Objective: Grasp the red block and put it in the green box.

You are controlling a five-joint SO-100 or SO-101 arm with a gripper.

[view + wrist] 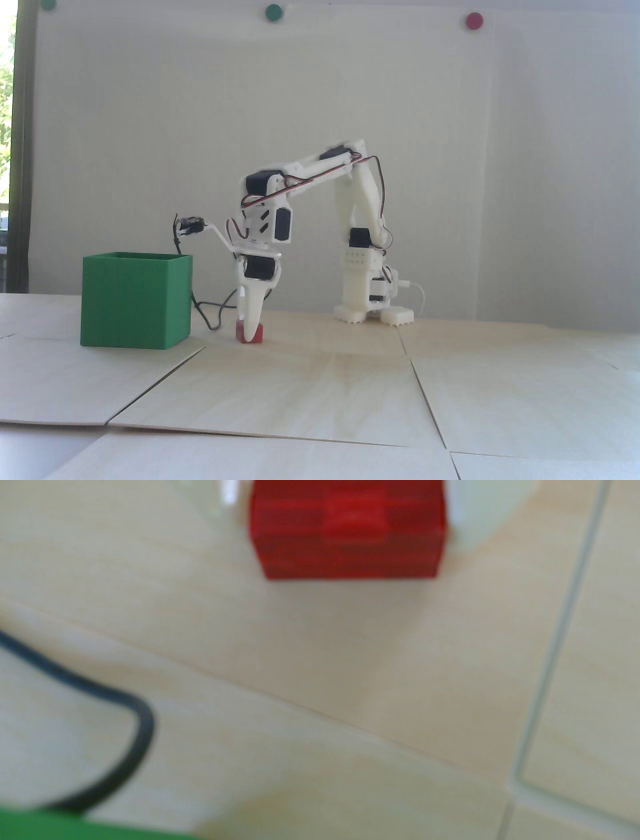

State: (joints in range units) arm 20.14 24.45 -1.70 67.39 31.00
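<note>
1. Fixed view shows the hand (pixel 251 334) pointing down onto the red block (pixel 249 333), which sits on the pale wooden counter (pixel 320 390) just right of the green box (pixel 136 299).
2. Wrist view, though blurred, shows white fingers (pixel 474 511) flanking the block (pixel 348 528); whether they are pressing it or merely beside it I cannot tell.
3. Judged step: the grasp itself, with the block not yet lifted.
4. Next move calls for a firm squeeze, a lift above the box's rim, then a short sideways carry toward the open top.
5. A dark cable (pixel 215 320) trails between box and block and could snag.
6. No brands, labels or readable writing appear.
</note>
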